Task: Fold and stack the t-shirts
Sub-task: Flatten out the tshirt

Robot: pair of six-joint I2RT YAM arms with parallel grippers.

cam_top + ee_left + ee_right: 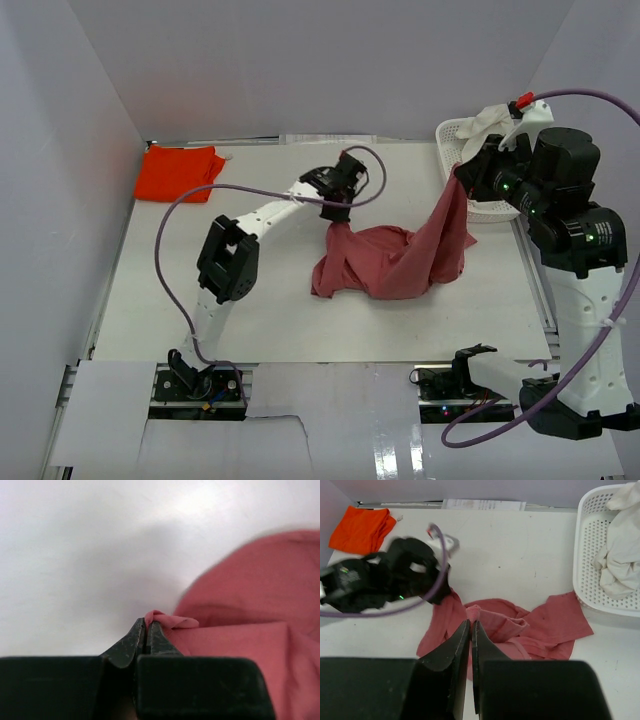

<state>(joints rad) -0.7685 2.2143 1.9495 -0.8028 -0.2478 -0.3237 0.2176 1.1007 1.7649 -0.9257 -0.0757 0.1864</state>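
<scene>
Black fingers (125, 647) of the left gripper (146, 622) are pressing together on a small fold at the edge of the rose shirt (240, 605), as the left wrist view is showing. From above, that left gripper (335, 212) is reaching down to the shirt's left end near the middle of the table (260, 300).

The rose shirt (390, 262) is lying crumpled at mid-table. Its right end is rising in a peak to the right gripper (462, 172), which is holding it up above the table. In the right wrist view the right gripper (470, 622) is showing its jaws closed, with the rose shirt (530, 625) hanging and spreading below.

The orange shirt (180, 172) is lying folded at the table's far left corner, well apart from the rose one. The cream shirt (620, 555) is sitting bunched inside the basket (587, 545) at the far right, partly draping over its far rim.
</scene>
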